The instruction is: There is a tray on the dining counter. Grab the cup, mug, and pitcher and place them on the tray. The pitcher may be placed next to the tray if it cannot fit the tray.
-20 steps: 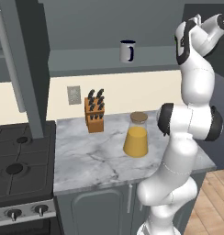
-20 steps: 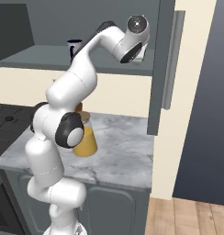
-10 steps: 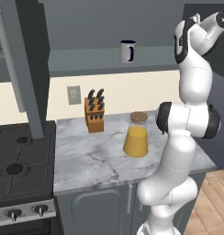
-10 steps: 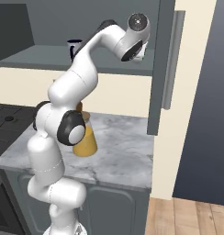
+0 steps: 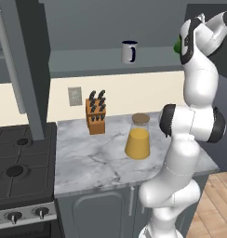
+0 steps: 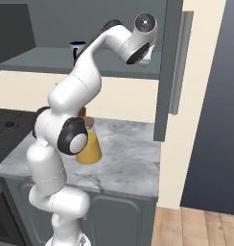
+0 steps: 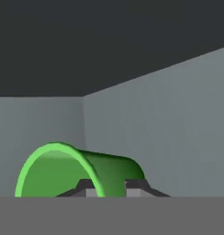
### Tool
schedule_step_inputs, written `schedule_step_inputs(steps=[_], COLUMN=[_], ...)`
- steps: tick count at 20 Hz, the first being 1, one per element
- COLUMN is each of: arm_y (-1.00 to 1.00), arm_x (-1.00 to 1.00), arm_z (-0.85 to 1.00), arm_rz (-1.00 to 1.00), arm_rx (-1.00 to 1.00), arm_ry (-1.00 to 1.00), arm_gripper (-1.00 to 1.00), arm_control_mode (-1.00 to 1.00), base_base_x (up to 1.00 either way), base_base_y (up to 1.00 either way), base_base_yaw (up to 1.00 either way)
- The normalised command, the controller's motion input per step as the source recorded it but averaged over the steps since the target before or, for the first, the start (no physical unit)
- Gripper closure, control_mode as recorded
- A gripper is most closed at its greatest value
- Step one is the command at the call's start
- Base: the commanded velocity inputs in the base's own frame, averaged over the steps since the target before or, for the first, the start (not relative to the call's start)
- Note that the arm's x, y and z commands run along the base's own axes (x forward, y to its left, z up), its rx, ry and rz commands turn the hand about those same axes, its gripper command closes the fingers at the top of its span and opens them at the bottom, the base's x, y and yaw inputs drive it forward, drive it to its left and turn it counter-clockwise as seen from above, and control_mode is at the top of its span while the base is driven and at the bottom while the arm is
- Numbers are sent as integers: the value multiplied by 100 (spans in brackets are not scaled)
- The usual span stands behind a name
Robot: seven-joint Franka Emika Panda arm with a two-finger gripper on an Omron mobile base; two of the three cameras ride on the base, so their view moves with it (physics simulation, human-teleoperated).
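While jaws pinch cup (image 7: 58, 172) rim | mug (image 5: 129, 51) on shelf

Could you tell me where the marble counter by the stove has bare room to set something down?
The marble counter is bare in front, between pitcher and stove. The back is only partly taken: knife block against the wall, pitcher beside it.

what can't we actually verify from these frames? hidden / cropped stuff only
- Gripper: hand view shows only the finger tips, either side of the cup's rim; the bottom edge cuts off the cup's lower part.
- Cup, left base view: just a green sliver; the arm hides the rest.
- Pitcher, right base view: the arm's elbow covers its left side.
- Mug, right base view: partly behind the arm.
- Tray and dining counter: outside all three views.
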Motion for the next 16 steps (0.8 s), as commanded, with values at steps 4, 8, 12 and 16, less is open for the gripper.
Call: schedule_step_inputs(steps=[4,8,12,16], arm_y=[31,49,45,23], arm_x=[-23,-21,-36,-74], arm_z=[-26,-22,-4,1], arm_rz=[0,0,0,0], arm_rx=[0,-3,-4,-6], arm_ry=[-14,-8,0,7], arm_gripper=[100,100,100,100], arm_control_mode=[-100,-100,-100,-100], base_base_x=[0,0,0,0], base_base_y=[0,0,0,0], base_base_yaw=[0,0,0,0])
